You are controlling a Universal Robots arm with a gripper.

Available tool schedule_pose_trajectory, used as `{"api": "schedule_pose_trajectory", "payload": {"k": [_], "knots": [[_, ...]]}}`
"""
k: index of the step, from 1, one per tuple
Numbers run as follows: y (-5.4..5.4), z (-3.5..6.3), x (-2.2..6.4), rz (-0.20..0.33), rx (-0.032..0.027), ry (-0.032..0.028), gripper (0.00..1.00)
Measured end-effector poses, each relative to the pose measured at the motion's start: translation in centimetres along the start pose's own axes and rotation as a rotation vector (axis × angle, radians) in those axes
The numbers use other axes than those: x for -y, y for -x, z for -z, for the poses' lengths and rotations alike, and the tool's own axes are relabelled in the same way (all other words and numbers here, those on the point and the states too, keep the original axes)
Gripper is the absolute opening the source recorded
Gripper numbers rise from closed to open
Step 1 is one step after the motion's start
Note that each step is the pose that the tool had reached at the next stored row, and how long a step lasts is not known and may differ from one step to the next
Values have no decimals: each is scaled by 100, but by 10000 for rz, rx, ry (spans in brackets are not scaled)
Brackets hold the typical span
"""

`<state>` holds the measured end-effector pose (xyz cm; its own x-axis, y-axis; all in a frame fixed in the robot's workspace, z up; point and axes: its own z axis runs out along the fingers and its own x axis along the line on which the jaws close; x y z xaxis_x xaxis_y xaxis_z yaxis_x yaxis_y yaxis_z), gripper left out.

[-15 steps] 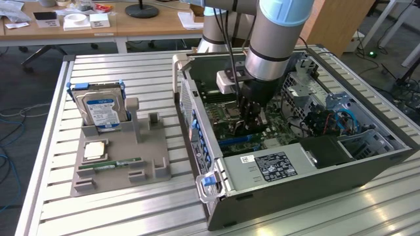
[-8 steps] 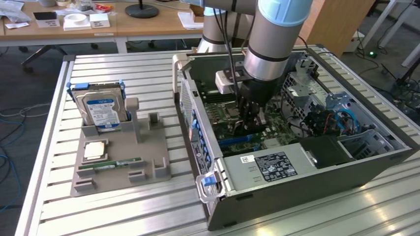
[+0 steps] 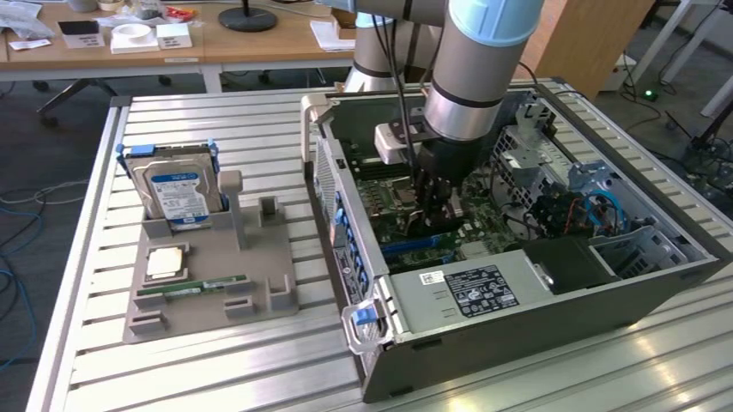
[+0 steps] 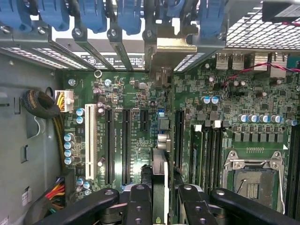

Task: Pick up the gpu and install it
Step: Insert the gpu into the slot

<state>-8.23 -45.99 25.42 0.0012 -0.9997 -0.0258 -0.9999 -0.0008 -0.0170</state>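
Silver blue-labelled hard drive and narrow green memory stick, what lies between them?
A square tan chip lying flat on the grey holder tray, in the exterior view.

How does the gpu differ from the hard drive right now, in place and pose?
The gpu is clamped between the gripper's jaws inside the open case, over the motherboard; the hard drive stands outside it in the grey holder. The gpu shows edge-on as a slim strip; the hard drive shows its broad blue-labelled face. Both stand on edge.

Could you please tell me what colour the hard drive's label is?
Blue and white; the hard drive shows best in the exterior view.
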Motion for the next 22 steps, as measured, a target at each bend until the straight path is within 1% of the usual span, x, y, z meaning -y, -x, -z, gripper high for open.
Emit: {"api": "schedule_pose_trajectory", "payload": {"k": [17, 22], "knots": [[0, -5, -68, 0, 1, -1, 27], [-1, -44, -74, 1, 2, 0, 27]]}}
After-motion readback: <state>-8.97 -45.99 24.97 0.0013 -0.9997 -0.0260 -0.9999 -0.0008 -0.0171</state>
